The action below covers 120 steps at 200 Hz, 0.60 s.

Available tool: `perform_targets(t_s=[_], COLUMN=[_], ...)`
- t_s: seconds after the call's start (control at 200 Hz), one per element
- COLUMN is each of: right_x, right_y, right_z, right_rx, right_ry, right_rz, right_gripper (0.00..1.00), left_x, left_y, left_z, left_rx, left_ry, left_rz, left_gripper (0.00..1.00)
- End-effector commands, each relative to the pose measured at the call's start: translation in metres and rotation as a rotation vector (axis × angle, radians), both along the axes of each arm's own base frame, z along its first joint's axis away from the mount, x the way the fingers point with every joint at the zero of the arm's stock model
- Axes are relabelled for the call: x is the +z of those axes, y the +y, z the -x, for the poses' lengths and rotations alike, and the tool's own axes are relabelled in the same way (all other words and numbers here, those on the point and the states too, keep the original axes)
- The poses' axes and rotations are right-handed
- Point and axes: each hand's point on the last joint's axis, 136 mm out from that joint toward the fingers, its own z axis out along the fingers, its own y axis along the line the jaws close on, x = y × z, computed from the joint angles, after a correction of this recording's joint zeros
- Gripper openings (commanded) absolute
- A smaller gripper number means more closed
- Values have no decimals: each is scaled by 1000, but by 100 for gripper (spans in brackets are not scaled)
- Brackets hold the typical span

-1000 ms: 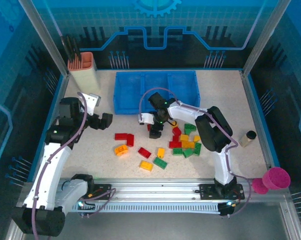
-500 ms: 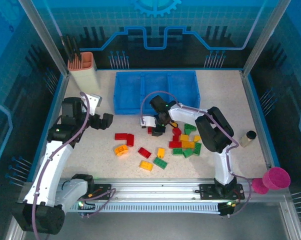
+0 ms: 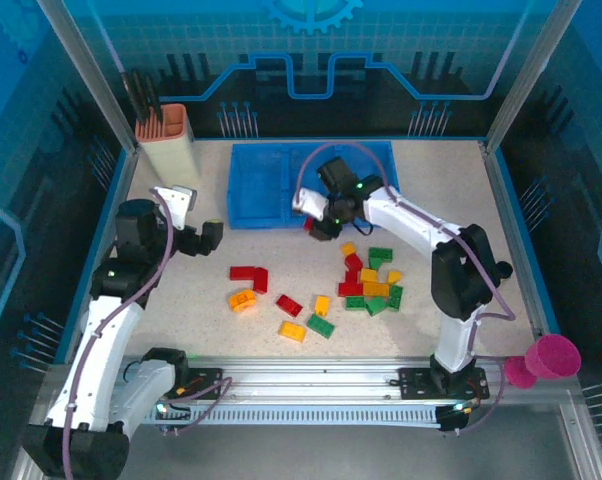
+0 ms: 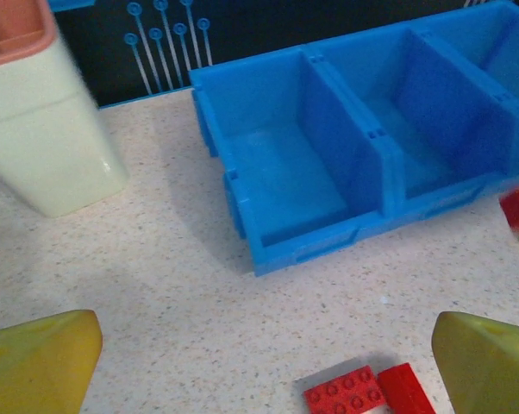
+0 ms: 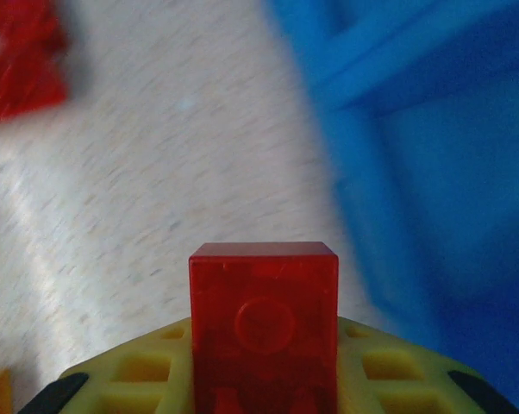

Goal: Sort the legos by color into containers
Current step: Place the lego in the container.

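Observation:
My right gripper point(image 3: 318, 226) is shut on a small red lego point(image 5: 264, 328), holding it well above the table by the front wall of the blue containers point(image 3: 266, 218). In the right wrist view the tray wall point(image 5: 389, 198) is blurred, to the right of the held brick. The three compartments point(image 4: 285, 181) look empty from the left wrist view. My left gripper point(image 3: 211, 238) stands open, left of the tray, with two red legos point(image 4: 346, 398) on the table between its fingertips. Red, orange and green legos point(image 3: 371, 285) lie scattered in front of the tray.
A tall beige-and-orange holder point(image 3: 166, 140) stands at the back left, close to the tray's left end. A pink cup point(image 3: 551, 358) lies at the front right, off the table's edge. Loose bricks point(image 3: 291, 330) lie near the front rail.
My right gripper has shut on a red lego in the pile, then lifted it back and to the right up to the tray's front wall. The left arm shifted slightly, still open.

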Motion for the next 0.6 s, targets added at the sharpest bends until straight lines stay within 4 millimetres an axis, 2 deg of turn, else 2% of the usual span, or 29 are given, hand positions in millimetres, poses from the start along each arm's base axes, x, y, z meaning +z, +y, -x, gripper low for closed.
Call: perform_targets(t_s=[0.0, 0.11, 0.245, 0.4, 0.445, 0.465, 0.51, 0.595], right_x=[24, 23, 4, -16, -16, -27, -34, -38], right_y=[-18, -20, -20, -16, -16, -14, -12, -9], right_z=[-34, -63, -96, -133, -140, -143, -146, -150], right_rx=[-222, -316, -404, -474, -479, -476, -465, -452], right_ry=[-1, -1, -5, -22, -34, -22, -19, -16], right_rz=[-44, -31, 22, 16, 16, 29, 39, 41], right_gripper=[28, 28, 27, 27, 28, 28, 30, 32], left_x=[7, 10, 6, -3, -4, -4, -4, -5], left_y=[-2, 8, 6, 13, 12, 11, 11, 11], left_z=[-4, -6, -5, -9, -9, -9, -10, -11], left_rx=[3, 56, 48, 95, 90, 88, 88, 93], left_ry=[-5, -10, 16, 52, 58, 60, 63, 72], left_rz=[14, -17, -12, -30, -23, -20, -18, -17], left_gripper=[99, 99, 99, 99, 99, 99, 99, 99])
